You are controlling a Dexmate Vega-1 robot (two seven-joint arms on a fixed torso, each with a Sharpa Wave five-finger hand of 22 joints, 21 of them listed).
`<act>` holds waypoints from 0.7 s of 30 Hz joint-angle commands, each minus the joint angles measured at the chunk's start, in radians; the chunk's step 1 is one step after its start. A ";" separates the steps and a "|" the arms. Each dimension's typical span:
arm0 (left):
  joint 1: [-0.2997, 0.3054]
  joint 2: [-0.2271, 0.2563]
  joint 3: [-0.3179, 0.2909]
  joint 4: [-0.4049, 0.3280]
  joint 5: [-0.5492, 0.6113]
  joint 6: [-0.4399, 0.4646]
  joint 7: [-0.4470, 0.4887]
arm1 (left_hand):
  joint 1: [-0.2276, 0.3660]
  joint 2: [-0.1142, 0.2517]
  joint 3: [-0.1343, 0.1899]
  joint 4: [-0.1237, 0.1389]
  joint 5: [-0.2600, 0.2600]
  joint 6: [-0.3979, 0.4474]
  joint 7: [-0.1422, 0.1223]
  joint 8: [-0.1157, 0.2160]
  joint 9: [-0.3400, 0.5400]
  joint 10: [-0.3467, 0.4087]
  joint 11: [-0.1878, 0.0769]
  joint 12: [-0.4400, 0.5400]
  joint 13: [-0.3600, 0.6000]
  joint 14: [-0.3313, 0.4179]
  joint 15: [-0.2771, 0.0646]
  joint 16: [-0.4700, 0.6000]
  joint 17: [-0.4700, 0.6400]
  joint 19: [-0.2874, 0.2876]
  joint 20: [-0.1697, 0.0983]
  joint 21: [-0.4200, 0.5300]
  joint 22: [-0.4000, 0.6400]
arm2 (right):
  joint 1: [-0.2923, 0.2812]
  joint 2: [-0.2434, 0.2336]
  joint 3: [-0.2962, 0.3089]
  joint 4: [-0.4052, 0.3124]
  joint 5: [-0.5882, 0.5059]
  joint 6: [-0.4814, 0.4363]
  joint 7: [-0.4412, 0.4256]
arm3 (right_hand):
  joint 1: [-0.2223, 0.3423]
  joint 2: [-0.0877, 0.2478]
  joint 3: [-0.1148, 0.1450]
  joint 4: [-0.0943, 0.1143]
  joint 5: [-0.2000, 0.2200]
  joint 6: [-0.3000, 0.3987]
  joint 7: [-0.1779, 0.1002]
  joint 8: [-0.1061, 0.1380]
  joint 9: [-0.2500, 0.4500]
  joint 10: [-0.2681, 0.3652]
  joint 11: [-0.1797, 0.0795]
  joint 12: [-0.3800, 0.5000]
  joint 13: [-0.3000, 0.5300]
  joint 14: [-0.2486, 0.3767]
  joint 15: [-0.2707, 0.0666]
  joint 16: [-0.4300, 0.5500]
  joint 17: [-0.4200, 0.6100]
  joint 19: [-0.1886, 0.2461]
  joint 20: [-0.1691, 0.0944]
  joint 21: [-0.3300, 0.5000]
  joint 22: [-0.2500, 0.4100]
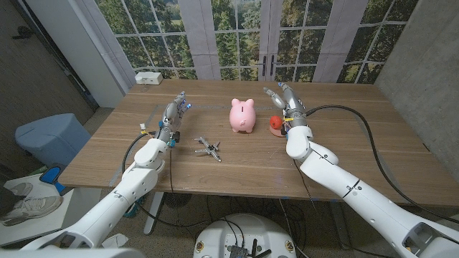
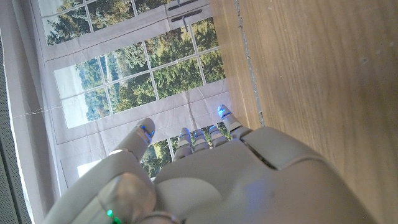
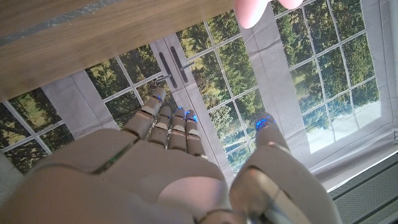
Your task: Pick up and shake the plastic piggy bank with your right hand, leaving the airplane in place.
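Observation:
The pink plastic piggy bank (image 1: 242, 115) stands upright at the middle of the wooden table (image 1: 344, 150); a pink edge of it (image 3: 249, 11) shows in the right wrist view. The small grey airplane (image 1: 209, 148) lies nearer the front, left of the pig. My right hand (image 1: 285, 101) is raised to the right of the pig, apart from it, fingers extended and holding nothing. My left hand (image 1: 173, 115) stands at the table's left, fingers apart, holding nothing, well clear of the airplane.
A red and orange object (image 1: 275, 125) lies just under my right hand, right of the pig. A white box (image 1: 148, 77) sits at the far left corner. Large windows stand behind the table; a blue bin (image 1: 51, 137) is left of it.

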 commanded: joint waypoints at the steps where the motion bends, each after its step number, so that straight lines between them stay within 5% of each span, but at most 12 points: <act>1: 0.006 -0.001 -0.007 0.007 -0.005 -0.020 -0.007 | 0.010 0.040 0.003 -0.007 0.005 0.005 -0.007 0.003 0.004 -0.004 0.006 0.008 0.004 0.000 -0.034 0.006 0.001 0.001 -0.051 -0.003 0.006 | 0.032 0.023 -0.069 -0.035 -0.092 -0.138 0.022 | 0.001 -0.014 -0.004 0.000 -0.002 -0.006 0.000 0.002 0.006 0.001 -0.008 0.002 0.006 -0.002 -0.001 0.000 -0.001 0.003 0.007 -0.001 0.005; 21: 0.012 0.000 -0.017 0.022 -0.020 -0.044 -0.034 | 0.010 0.041 0.001 -0.010 0.005 0.006 -0.005 0.003 0.004 -0.004 0.007 0.008 0.004 0.001 -0.033 0.005 0.001 0.005 -0.049 -0.012 0.006 | 0.084 0.077 -0.177 -0.061 -0.180 -0.353 0.075 | -0.016 -0.041 -0.026 0.002 -0.003 -0.029 -0.003 -0.004 0.006 -0.015 -0.011 -0.002 0.010 -0.024 0.003 -0.005 -0.008 -0.017 0.026 -0.016 0.005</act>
